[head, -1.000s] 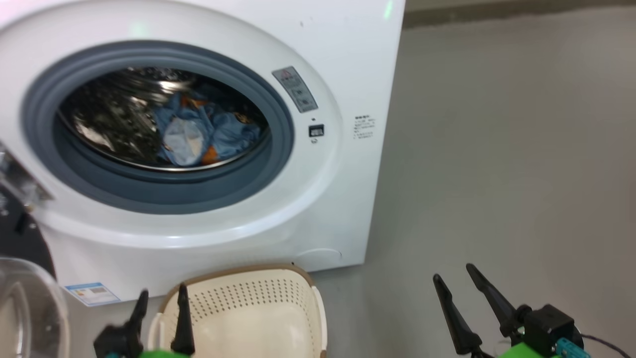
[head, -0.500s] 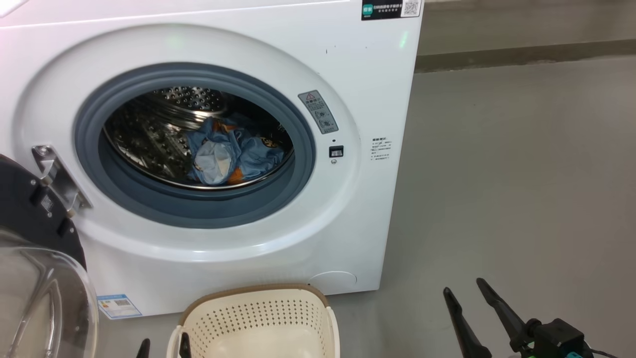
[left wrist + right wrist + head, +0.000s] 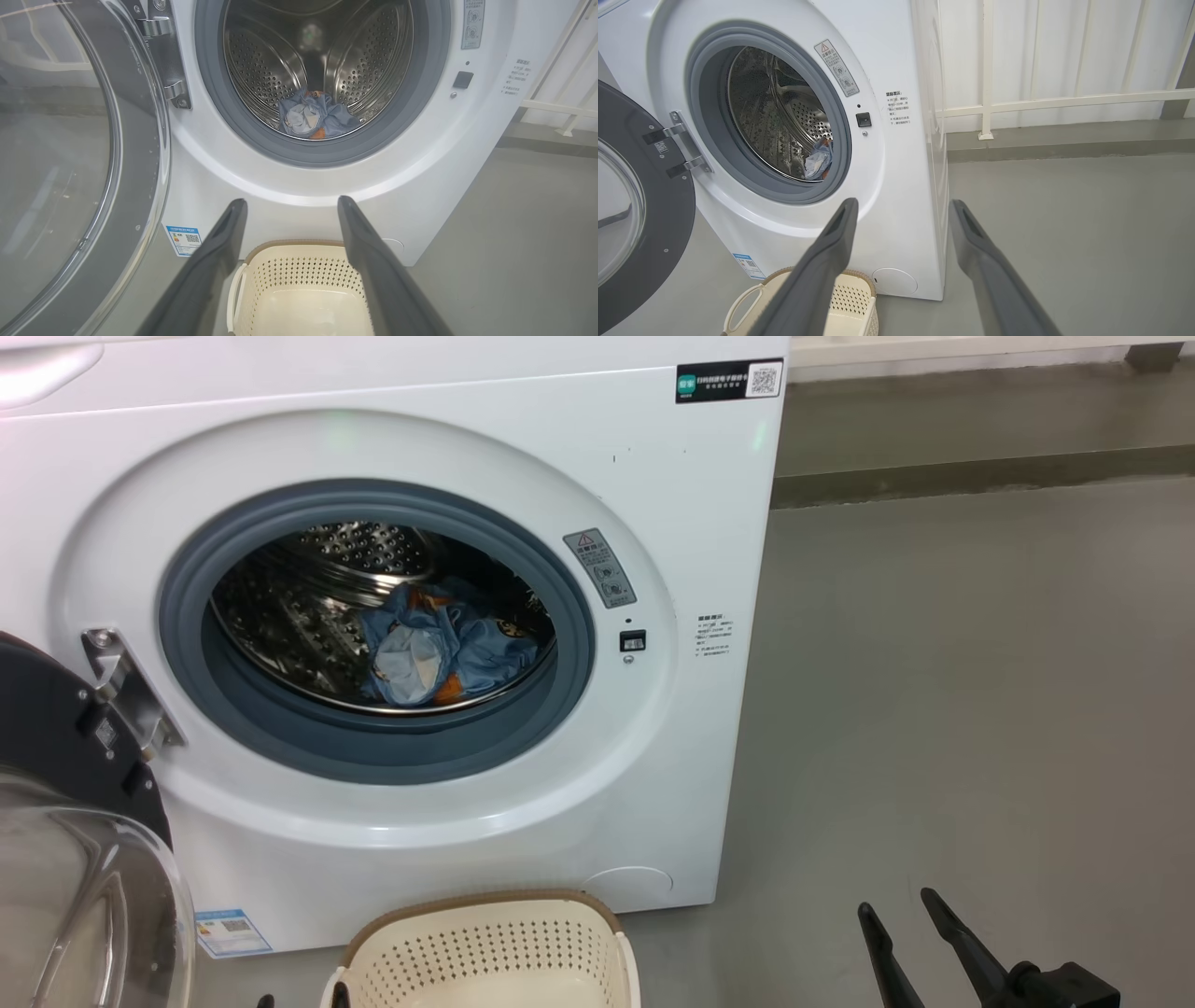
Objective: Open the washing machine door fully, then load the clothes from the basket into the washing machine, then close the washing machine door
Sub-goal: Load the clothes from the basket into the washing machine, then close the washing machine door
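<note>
Head view: the clothes (image 3: 439, 653) lie inside the washing machine (image 3: 691, 523), frame centre; the basket (image 3: 485, 933), bottom centre, looks empty; the right gripper (image 3: 896, 901), lower right, gapes, holding nothing. Left wrist view: the left gripper (image 3: 292, 201) spread, empty; the washing machine door (image 3: 138, 121) open, frame left. Right wrist view: loading seems done; closing calls for swinging that door shut.

The white washing machine (image 3: 709, 523) is shown with its round door (image 3: 56, 728) swung wide open at the left. The blue and cream clothes (image 3: 439, 653) are bundled low in the steel drum (image 3: 299, 616). The cream perforated basket (image 3: 485, 938) is set just before it.
</note>
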Motion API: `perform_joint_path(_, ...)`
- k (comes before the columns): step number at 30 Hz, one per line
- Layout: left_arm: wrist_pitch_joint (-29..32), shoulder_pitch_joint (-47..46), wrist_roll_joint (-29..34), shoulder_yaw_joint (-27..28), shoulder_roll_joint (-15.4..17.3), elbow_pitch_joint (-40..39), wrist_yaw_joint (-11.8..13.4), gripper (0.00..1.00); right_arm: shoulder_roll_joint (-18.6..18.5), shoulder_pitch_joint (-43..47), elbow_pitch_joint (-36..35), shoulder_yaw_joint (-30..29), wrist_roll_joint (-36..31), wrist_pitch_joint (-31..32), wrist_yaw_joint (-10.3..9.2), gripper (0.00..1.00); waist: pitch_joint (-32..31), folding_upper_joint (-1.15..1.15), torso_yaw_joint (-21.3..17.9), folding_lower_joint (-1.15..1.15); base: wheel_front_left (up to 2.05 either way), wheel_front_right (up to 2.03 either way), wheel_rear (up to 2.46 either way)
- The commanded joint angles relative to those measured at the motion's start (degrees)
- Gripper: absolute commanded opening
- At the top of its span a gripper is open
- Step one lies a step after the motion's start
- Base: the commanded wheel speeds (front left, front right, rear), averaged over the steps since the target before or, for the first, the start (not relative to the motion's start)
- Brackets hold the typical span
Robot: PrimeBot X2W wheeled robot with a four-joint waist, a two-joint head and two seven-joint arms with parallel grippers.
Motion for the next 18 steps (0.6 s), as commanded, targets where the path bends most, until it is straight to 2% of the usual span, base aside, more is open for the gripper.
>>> perform_joint_path(1, -0.4, -1.4, 0.7, 1.9, 0.3, -1.9, 0.3, 1.00, -0.7, -1.0, -1.2, 1.1, -0.4, -0.3, 0.16, 1.00, 0.1, 0.00, 0.0, 0.00, 0.00, 0.00, 0.00)
perform_joint_path(18, -0.4, -2.4, 0.4, 2.3, 0.3, -1.1, -0.3, 1.00, -1.9, -5.0, 1.9, 2.8, -0.3, -0.3, 0.16, 1.00, 0.4, 0.00, 1.1, 0.00, 0.00, 0.00, 0.00)
